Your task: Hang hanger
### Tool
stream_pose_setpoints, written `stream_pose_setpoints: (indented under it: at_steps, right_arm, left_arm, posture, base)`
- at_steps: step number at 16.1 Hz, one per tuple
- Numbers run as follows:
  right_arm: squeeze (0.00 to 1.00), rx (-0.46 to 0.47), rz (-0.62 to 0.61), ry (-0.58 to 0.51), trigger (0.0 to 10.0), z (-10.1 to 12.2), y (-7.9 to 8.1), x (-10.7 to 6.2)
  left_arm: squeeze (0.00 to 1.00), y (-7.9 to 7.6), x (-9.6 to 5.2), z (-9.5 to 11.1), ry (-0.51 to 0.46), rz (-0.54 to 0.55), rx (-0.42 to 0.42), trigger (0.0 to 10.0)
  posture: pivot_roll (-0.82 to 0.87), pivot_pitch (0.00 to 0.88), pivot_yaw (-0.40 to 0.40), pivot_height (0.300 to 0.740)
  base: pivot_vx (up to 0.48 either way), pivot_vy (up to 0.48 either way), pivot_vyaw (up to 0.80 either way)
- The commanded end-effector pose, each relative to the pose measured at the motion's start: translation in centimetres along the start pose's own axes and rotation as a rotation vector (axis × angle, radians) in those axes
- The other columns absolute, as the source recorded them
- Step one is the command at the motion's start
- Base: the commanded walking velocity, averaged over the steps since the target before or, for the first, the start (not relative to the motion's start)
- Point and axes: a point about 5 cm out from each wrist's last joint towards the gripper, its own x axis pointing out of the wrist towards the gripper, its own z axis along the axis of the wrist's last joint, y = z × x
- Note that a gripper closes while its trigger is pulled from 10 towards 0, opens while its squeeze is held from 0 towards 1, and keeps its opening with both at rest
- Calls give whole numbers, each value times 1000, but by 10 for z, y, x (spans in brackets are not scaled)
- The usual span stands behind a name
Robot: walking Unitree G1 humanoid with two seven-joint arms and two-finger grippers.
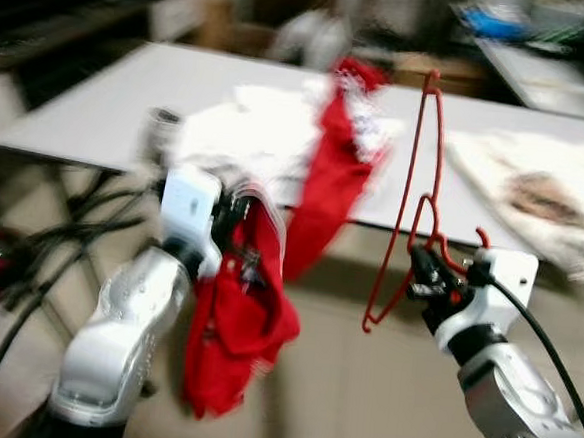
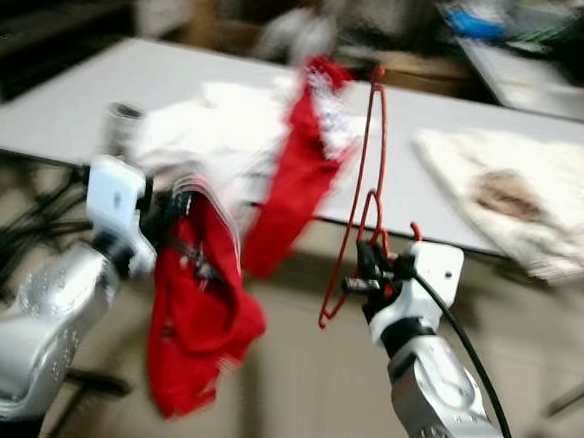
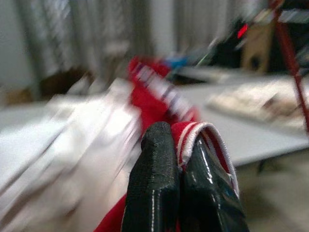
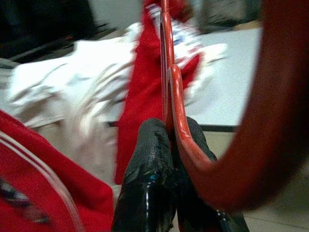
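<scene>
We are holding a thin red hanger (image 1: pixel 416 203) in our right gripper (image 1: pixel 430 281), whose fingers are pinched together on the wire low on its frame; the hanger's long axis is running nearly upright, rising above the gripper with the hook beside the gripper. We are carrying a red garment (image 1: pixel 233 320) in our left gripper (image 3: pixel 179 159), fingers closed on its white-trimmed edge, the cloth drooping below it. Beyond both grippers a white worktop (image 1: pixel 110 101) is bearing a heap of white and red clothing (image 1: pixel 308 140) and a pale patterned cloth (image 1: pixel 544 197). The right arm is already holding the hanger; we judge that any rail must be met by the hook. The pictures are blurred.
</scene>
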Motion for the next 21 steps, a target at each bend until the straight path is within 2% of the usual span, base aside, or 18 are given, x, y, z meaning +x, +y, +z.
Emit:
stream_pose_setpoints:
  at_steps: [1, 4, 6, 8, 13, 16, 18, 19, 20, 21]
  right_arm:
    - [0, -25, -3, -77, 10000, 18, -2, 4]
    - [0, -25, -4, -112, 10000, 27, -3, 8]
    - [0, -26, -5, -125, 10000, 30, -5, 12]
    - [0, -23, 9, -131, 10000, 31, -3, 13]
    - [0, -30, 43, -115, 10000, 28, 4, 11]
    - [0, -84, 65, -69, 10000, 24, 7, 14]
    - [0, -104, 83, -66, 10000, 24, 10, 17]
    - [0, -105, 91, -67, 10000, 24, 11, 18]
    - [0, -105, 97, -68, 10000, 23, 13, 20]
    - [0, -107, 99, -68, 10000, 23, 13, 20]
  left_arm:
    - [0, -9, 18, 22, -104, -52, -20, 10000]
    - [0, -8, 34, 33, -142, -55, -45, 10000]
    - [0, 6, 61, 49, -186, 5, -6, 10000]
    - [0, 20, 77, 59, -201, 75, 31, 10000]
    - [0, 36, 87, 69, -238, 137, 42, 10000]
    - [0, 49, 94, 80, -262, 161, 83, 10000]
    - [0, 66, 106, 106, -315, 169, 148, 10000]
    - [0, 78, 113, 129, -355, 177, 205, 10000]
    - [0, 93, 119, 162, -407, 211, 229, 10000]
    - [0, 99, 121, 177, -425, 231, 221, 10000]
  posture:
    - [62, 0, -34, 740]
    - [63, 0, -35, 740]
    - [59, 0, -39, 740]
    - [54, 0, -36, 740]
    - [47, 0, -32, 740]
    - [52, 0, -40, 740]
    - [61, 0, -50, 740]
    - [70, 0, -55, 740]
    - [76, 0, -55, 740]
    - [82, 0, -47, 740]
  base:
    - [311, 0, -800]
    - [310, 0, -800]
    - [311, 0, 0]
    - [292, 0, 0]
    - [280, 0, 0]
    - [299, 0, 423]
    - [307, 0, 800]
    - [311, 0, 800]
    - [315, 0, 800]
    - [311, 0, 800]
